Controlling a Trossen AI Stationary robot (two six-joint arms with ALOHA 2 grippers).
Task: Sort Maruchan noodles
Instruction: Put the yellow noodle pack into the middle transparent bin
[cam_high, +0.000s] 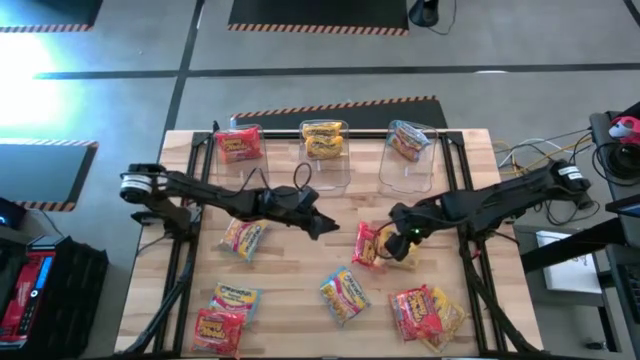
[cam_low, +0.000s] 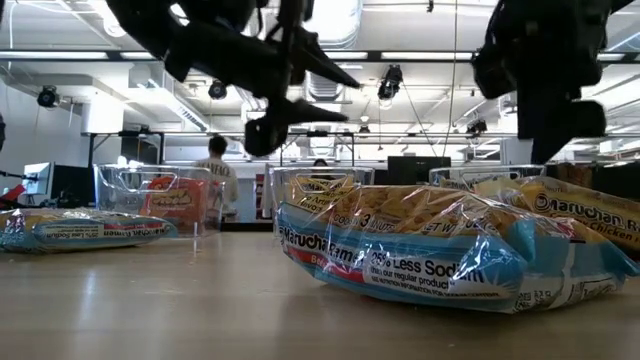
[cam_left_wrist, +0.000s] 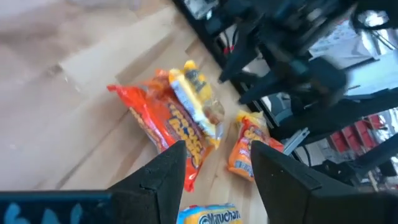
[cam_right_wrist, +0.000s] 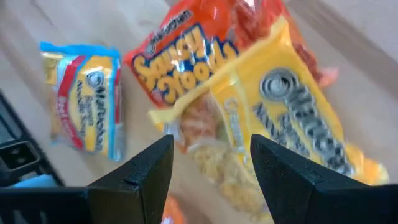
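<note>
Right gripper (cam_high: 398, 238), fingers apart, hovers over red-and-yellow crinkly Maruchan noodle packets (cam_high: 378, 245) near table (cam_high: 300, 290) centre-right. Packets light, slippery, brittle inside: pinch 1 edge. Left gripper (cam_high: 322, 226) mid-table, fingers apart, empty.

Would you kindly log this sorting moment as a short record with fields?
surface: wooden table
bins: three clear bins along the far edge, each holding noodles
loose packets: Maruchan noodles scattered over the near half
left gripper: mid-table, fingers apart, holding nothing
right gripper: fingers apart, above a red packet overlapped by a yellow packet
background: a person stands beyond the table
</note>
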